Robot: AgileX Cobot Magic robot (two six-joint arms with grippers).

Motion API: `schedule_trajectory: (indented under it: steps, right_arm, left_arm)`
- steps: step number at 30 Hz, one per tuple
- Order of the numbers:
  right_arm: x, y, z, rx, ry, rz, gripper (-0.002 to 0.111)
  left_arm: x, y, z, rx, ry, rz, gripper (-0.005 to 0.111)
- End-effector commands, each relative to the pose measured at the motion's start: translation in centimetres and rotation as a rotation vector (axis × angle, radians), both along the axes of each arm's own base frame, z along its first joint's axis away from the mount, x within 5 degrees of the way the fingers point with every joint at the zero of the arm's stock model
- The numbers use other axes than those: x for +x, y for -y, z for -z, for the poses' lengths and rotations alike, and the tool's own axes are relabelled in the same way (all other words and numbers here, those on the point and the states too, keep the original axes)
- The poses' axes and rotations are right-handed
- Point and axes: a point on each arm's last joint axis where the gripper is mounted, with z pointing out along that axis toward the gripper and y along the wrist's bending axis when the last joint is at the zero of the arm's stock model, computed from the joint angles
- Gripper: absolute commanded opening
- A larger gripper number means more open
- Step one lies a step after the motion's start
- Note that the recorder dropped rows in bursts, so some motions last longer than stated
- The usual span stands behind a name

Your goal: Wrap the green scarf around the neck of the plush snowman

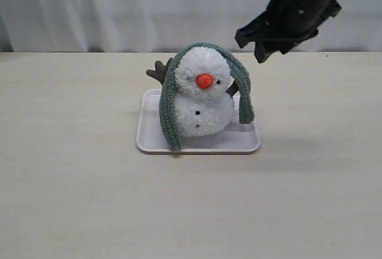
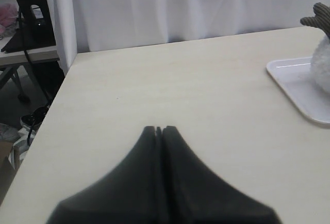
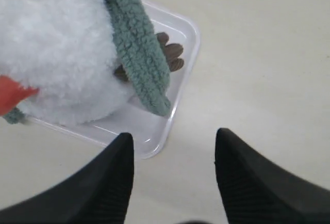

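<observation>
Plush snowman (image 1: 200, 108) on white tray (image 1: 156, 145), desk centre; green scarf (image 1: 169, 113) draped over its head, ends hanging left and right.
Right gripper (image 3: 174, 139) hovers far right, jaws apart, empty; left gripper (image 2: 160, 129) closed, empty. Risk: scarf rides the crown, not the neck (image 1: 204, 96), and may slip off. Pale wood-grain desk (image 1: 71, 187); white curtain (image 1: 89, 8) behind.

A table (image 1: 71, 181) with a curtain (image 1: 89, 8) behind it. Near its middle lies a tray (image 1: 149, 142), and on the tray stands a snowman (image 1: 200, 113). A scarf (image 1: 169, 107) lies over the top of its head, not at the neck; one end hangs down each side, the left reaching the tray's front edge. The right gripper (image 1: 253, 45) hangs above and right of the snowman, apart from it. The left gripper (image 2: 159, 128) is raised over the table, well left of the tray.
</observation>
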Motion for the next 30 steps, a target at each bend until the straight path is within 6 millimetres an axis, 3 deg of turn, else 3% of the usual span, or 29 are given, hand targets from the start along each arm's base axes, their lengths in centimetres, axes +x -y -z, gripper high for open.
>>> schedule_trajectory:
  steps: [1, 5, 11, 13, 18, 22, 30]
  right_arm:
    - [-2.4, 2.6, 1.3, 0.121, 0.116, -0.066, 0.047]
    - [-3.5, 4.0, 5.4, 0.121, 0.191, -0.076, 0.047]
    - [-3.7, 2.1, 10.0, 0.171, 0.201, -0.151, 0.047]
    - [-3.2, 2.1, 11.0, 0.175, 0.188, -0.135, 0.048]
    - [-2.4, 2.1, 12.8, 0.159, 0.188, -0.112, 0.064]
    - [-1.9, 2.1, 13.3, 0.155, 0.219, -0.094, 0.061]
    - [-1.0, 1.8, 16.5, 0.114, 0.192, -0.106, 0.058]
  left_arm:
    - [0.0, 0.0, 0.0, -0.004, 0.009, 0.000, 0.000]
    - [0.0, 0.0, 0.0, -0.004, 0.009, 0.000, 0.000]
    - [0.0, 0.0, 0.0, -0.004, 0.009, 0.000, 0.000]
    - [0.0, 0.0, 0.0, -0.004, 0.009, 0.000, 0.000]
    - [0.0, 0.0, 0.0, -0.004, 0.009, 0.000, 0.000]
    - [0.0, 0.0, 0.0, -0.004, 0.009, 0.000, 0.000]
    - [0.0, 0.0, 0.0, -0.004, 0.009, 0.000, 0.000]
